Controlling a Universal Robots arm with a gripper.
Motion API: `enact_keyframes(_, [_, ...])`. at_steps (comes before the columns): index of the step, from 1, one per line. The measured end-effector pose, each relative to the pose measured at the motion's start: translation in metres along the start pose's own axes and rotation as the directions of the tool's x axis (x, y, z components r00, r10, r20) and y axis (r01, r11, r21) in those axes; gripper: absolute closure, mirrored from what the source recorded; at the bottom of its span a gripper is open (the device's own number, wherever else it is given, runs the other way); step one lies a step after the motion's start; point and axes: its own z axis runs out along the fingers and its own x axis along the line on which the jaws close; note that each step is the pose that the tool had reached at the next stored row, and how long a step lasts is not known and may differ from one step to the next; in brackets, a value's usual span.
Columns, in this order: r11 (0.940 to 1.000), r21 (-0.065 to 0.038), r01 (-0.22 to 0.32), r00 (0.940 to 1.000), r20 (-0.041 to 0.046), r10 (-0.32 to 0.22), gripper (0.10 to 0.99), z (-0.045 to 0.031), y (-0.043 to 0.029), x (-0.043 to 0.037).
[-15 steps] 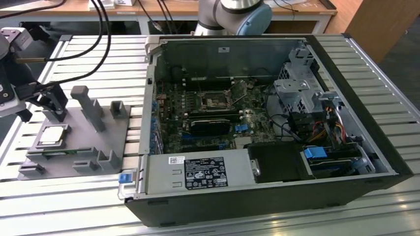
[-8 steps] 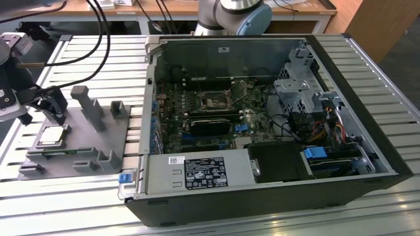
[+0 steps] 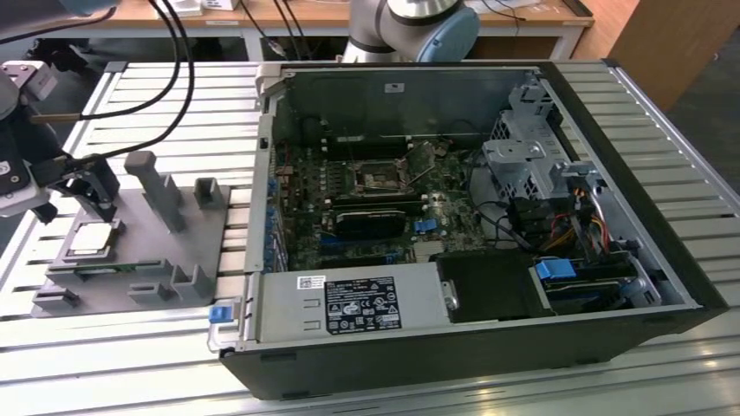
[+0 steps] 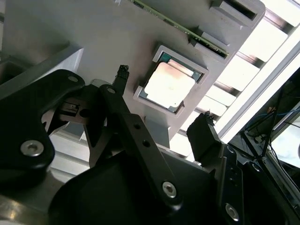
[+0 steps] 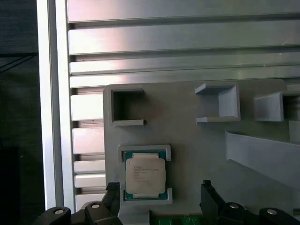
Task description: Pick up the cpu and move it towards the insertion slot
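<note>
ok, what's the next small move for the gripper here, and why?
Probably lower straight down. The cpu sits untouched in the grey holder tray, and the gripper hangs above it with jaws open, one on either side, set wider than the cpu. Descending should bring them level with its edges before any closing.

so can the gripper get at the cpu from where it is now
Probably yes. The cpu lies uncovered in its pocket in the grey holder tray, and the gripper hangs above it with its fingers open, one to each side. Nothing lies between them and the chip.
</note>
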Motion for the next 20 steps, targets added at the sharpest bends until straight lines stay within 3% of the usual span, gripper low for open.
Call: enact_keyframes(20, [1.0,0.0,0.0,1.0,-0.0018,0.0,0.31,0.0095,-0.0004,0.0021])
